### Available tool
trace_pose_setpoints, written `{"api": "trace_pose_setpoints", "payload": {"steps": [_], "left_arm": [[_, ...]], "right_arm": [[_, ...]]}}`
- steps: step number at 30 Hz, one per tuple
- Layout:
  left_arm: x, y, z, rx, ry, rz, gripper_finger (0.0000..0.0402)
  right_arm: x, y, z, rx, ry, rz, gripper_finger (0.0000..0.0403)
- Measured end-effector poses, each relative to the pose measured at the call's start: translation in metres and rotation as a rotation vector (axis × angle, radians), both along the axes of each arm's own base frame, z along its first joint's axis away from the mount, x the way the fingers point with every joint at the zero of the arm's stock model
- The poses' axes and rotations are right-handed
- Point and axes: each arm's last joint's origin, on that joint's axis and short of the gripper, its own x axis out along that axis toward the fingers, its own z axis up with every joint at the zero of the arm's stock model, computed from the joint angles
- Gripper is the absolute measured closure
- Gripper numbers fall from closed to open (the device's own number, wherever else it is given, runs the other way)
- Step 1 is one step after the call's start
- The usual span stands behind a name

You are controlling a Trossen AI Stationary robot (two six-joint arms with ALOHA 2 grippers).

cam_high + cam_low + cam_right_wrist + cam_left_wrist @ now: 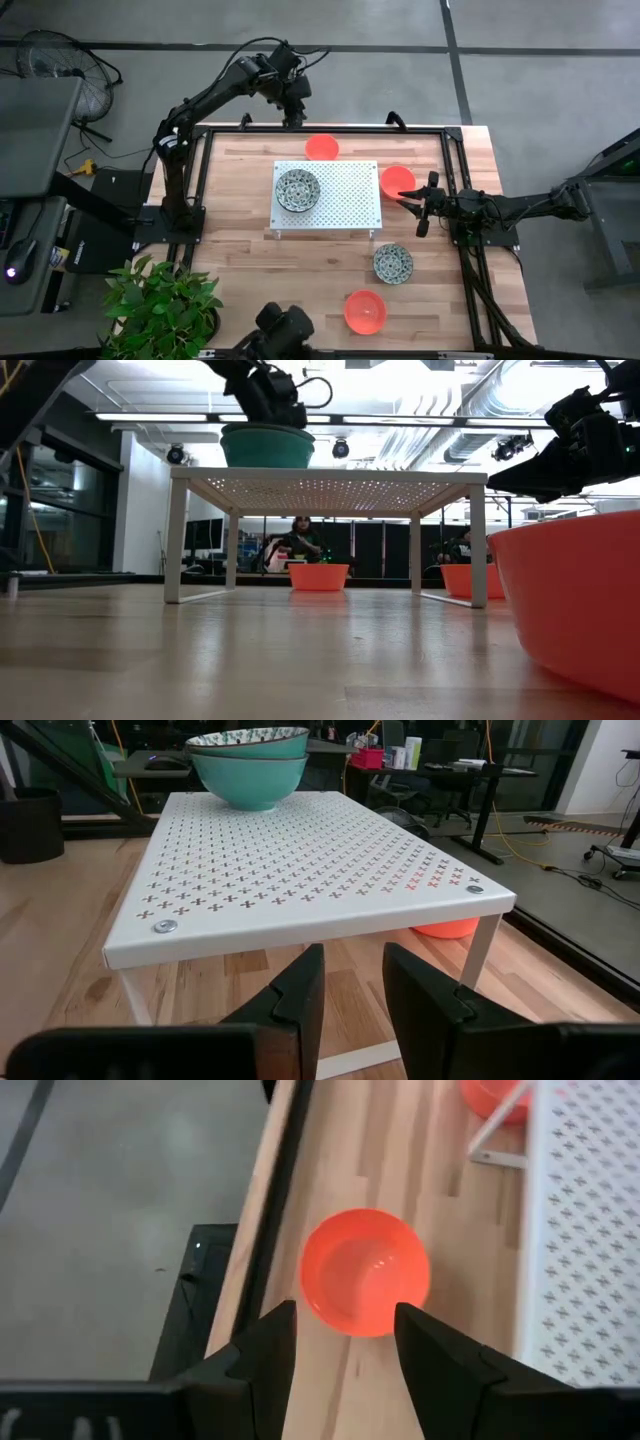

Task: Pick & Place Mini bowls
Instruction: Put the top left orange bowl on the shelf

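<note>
Presently five mini bowls show from above: a speckled bowl [298, 189] sits on the white perforated platform [350, 205], which stands on the wooden surface [250, 260]. An orange-red bowl [321, 147] lies on that surface beyond the platform's far edge, a second orange-red bowl [396, 180] just beside the platform's right edge, another speckled bowl [393, 263] near the platform's front right leg, and a third orange-red bowl [365, 311] by the surface's near edge. The left tool [292, 112] hangs over the far edge, fingers apart, above the first orange-red bowl. The right tool [425, 204], fingers also apart and empty, sits beside the second orange-red bowl, facing the platform.
</note>
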Motion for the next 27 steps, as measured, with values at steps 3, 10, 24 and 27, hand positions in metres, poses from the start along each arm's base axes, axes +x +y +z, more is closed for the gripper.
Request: {"api": "trace_pose_setpoints", "payload": {"steps": [3,10,24,27], "left_arm": [[0.005,0.009,-0.01,-0.007,0.0,0.036,0.0236],[0.017,0.017,-0.028,-0.076,-0.003,0.127,0.0236],[0.046,0.037,-0.088,-0.223,0.049,0.351,0.0236],[0.049,0.041,-0.1,-0.245,0.071,0.37,0.0236]], "right_arm": [[0.0,0.0,0.0,0.0,0.0,0.0,0.0309],[0.0,0.0,0.0,0.0,0.0,0.0,0.0309],[0.0,0.0,0.0,0.0,0.001,0.0,0.0309],[0.0,0.0,0.0,0.0,0.001,0.0,0.0309]]}}
